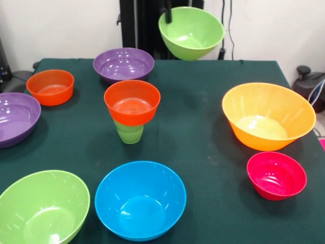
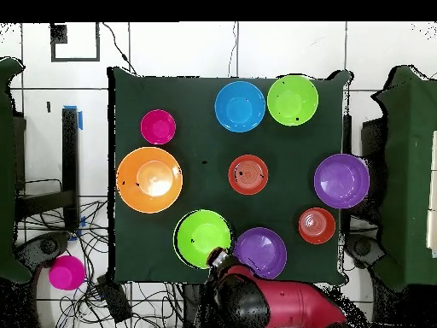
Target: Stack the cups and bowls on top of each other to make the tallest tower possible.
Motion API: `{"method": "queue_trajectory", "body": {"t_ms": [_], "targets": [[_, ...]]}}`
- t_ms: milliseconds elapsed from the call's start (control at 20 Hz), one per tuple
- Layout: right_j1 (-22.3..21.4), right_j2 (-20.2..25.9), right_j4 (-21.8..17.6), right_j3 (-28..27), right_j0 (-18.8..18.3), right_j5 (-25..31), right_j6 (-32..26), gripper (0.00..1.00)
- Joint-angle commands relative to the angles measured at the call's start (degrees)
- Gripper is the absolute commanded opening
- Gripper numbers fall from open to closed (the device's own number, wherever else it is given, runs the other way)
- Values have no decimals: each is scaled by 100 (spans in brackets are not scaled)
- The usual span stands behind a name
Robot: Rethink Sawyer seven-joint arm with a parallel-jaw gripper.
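A small orange-red bowl [image 1: 132,101] sits in the mouth of the light-green cup [image 1: 129,133] at the table's middle, forming a short tower [image 2: 248,174]. My gripper [image 1: 167,13] is shut on the rim of a lime-green bowl [image 1: 191,32] and holds it tilted in the air over the table's far edge. In the overhead view the gripper [image 2: 218,255] and this bowl [image 2: 203,237] are near the robot's side. The other bowls lie loose: purple [image 1: 123,63], purple [image 1: 15,118], orange-red [image 1: 50,87], lime-green [image 1: 43,208], blue [image 1: 139,199], large orange [image 1: 267,116], pink-red [image 1: 277,175].
The dark green table [image 1: 203,152] bears the loose bowls in a ring around the tower. A pink round object [image 2: 66,272] lies on the floor among cables beside the table. The robot's red arm [image 2: 282,306] is at the table's edge.
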Motion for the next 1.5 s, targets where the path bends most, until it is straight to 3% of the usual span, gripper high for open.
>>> {"method": "queue_trajectory", "body": {"t_ms": [50,350,550,850,1500], "targets": [[-820,933,338,-483,-359,1276,-1494,0],[-1260,1580,595,-623,-960,1743,-1959,0],[-1086,1840,646,-771,-1294,1660,-1717,0],[-382,1708,46,-1194,-1259,1409,-1227,0],[-203,1649,27,-1335,-1205,1303,-875,0]]}}
